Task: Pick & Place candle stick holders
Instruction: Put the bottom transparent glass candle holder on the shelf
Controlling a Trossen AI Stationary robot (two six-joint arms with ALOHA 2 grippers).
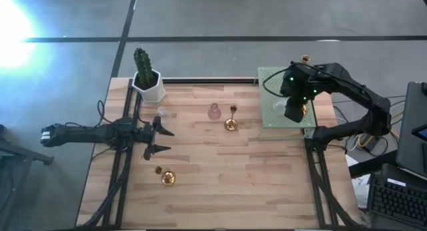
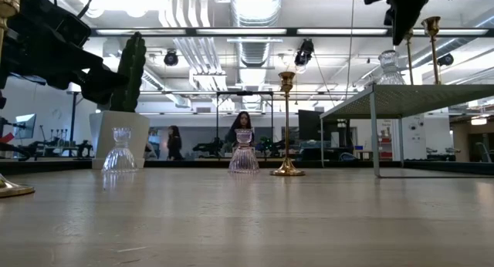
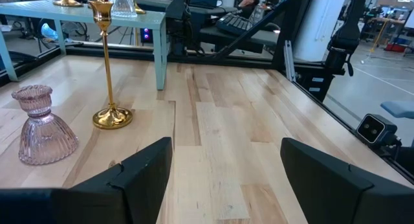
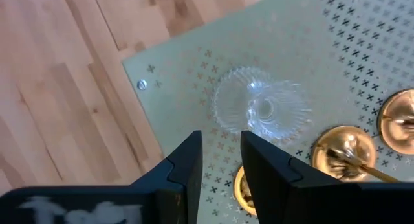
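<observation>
**Right arm over the shelf, a few holders left on the table**

Going left to right in the overhead shot: the left gripper [image 1: 162, 139] is parked low over the left side of the table with its fingers spread wide, nothing between them. Just in front of it is a gold holder standing upright, and a clear glass holder [image 1: 162, 112] stands near the cactus pot [image 1: 148, 81]. Mid-table, a pink glass holder [image 1: 214, 111] stands just beside an upright gold candlestick [image 1: 231, 118].

Over on the right, the right gripper [image 4: 220, 160] hangs above the green perforated shelf [image 1: 269, 108], fingers nearly together with only a narrow gap, and I can't see anything held. Below it sit a clear ribbed glass holder [image 4: 260, 108] and some gold bases [image 4: 341, 148].

My guess: a placement is finishing, so next it has to lift clear without clipping those, then fetch a table holder.

No brands or readable writing anywhere.
</observation>
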